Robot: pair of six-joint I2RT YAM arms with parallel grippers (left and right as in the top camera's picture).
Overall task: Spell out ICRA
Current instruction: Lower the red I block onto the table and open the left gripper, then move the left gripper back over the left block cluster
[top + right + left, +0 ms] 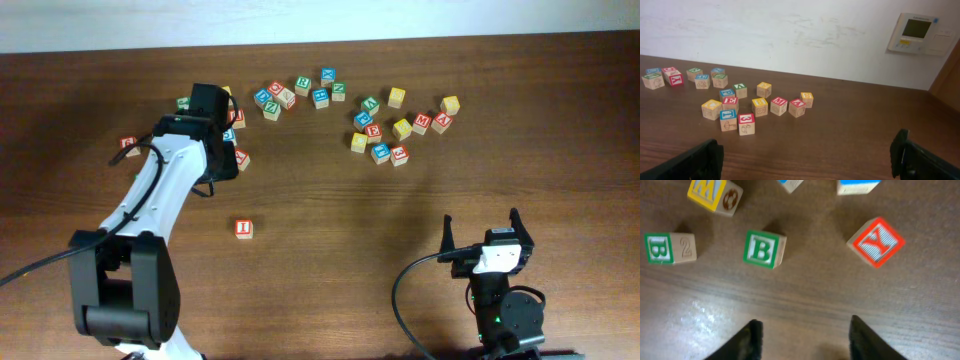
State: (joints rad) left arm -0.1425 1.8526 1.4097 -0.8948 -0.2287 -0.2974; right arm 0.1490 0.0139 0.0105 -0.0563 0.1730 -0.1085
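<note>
Left gripper (805,332) poised low over the left part of the scattered letter blocks (272,100), its two fingers spread apart with nothing between them. Right gripper (483,232) is likewise spread and empty, parked at the near right of the table (330,190), well apart from every block. The red I block (244,229) stands alone on bare wood near the front centre. It is judged to be the first letter already set out, so the step in hand is probably to find and pick a C. No face reading C can be made out in any view. Ahead of the left fingers lie a green B block (764,249), a second green B block (669,248) with a 2 on its side, a red Y block (876,241) turned diagonally, and a yellow block (715,194). For a clean pick, the fingers should be squared to the chosen block's flat sides and centred before descending, because neighbouring blocks stand near and could be nudged. A wall panel (916,33) hangs behind the table.
</note>
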